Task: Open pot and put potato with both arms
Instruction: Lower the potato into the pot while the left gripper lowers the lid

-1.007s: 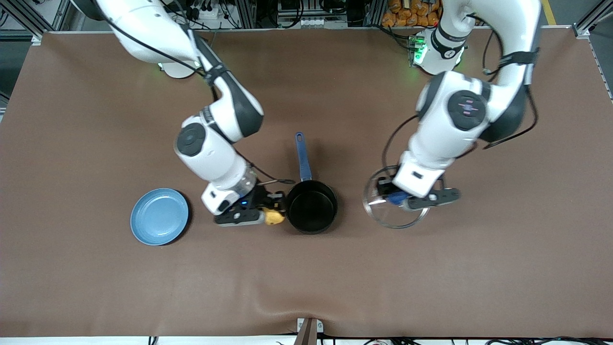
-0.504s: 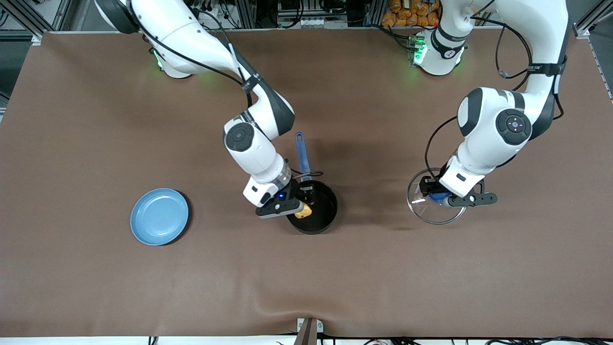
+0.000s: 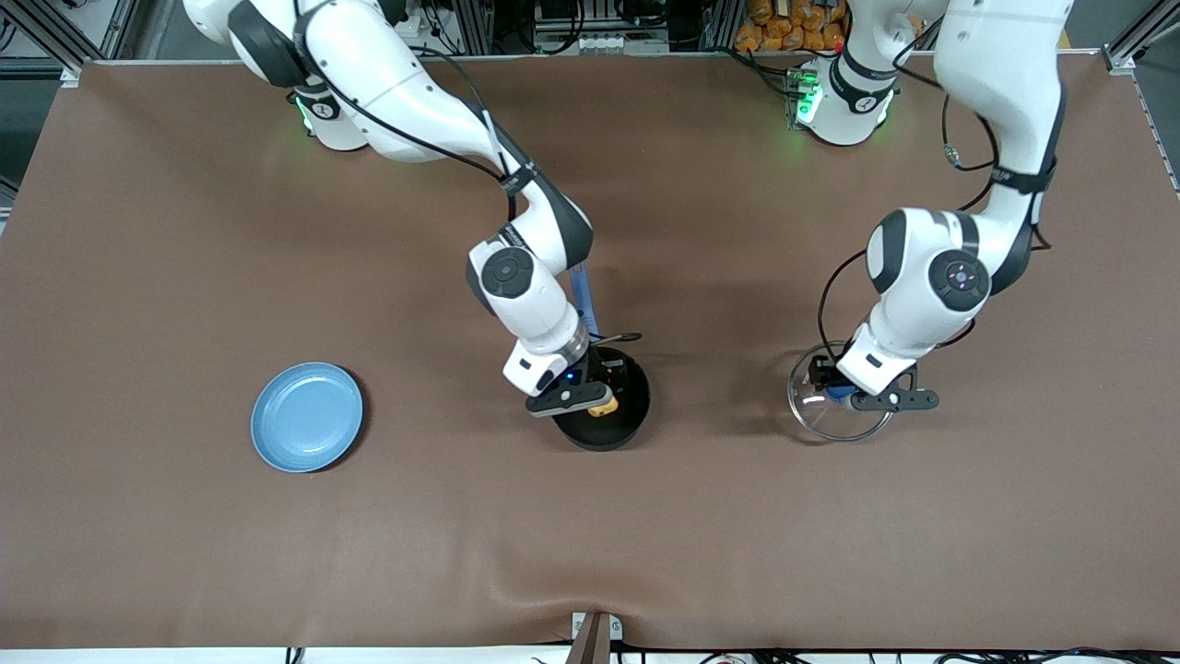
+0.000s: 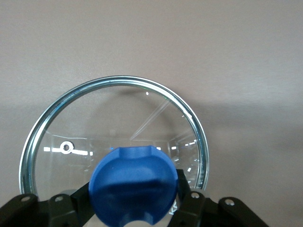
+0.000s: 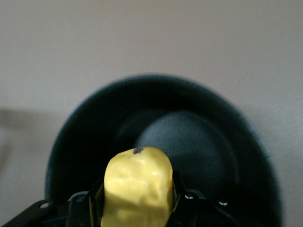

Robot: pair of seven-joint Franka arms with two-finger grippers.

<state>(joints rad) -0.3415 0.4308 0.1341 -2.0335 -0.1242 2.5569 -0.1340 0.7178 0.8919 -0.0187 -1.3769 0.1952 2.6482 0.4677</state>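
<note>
The black pot (image 3: 619,415) stands uncovered mid-table, its blue handle (image 3: 582,300) partly hidden by the right arm. My right gripper (image 3: 599,395) is shut on the yellow potato (image 3: 604,407) and holds it over the pot's opening; in the right wrist view the potato (image 5: 137,187) sits between the fingers above the pot's inside (image 5: 189,142). My left gripper (image 3: 834,389) is shut on the blue knob (image 4: 133,184) of the glass lid (image 3: 834,420), low over the table toward the left arm's end. The lid's steel rim (image 4: 189,118) shows in the left wrist view.
A round blue plate (image 3: 307,417) lies toward the right arm's end of the table, about level with the pot. The brown mat has a raised wrinkle near its front edge (image 3: 590,590).
My right gripper has carried the potato from beside the pot to over its opening. My left gripper has moved the lid away from the pot toward the left arm's end and lower.
</note>
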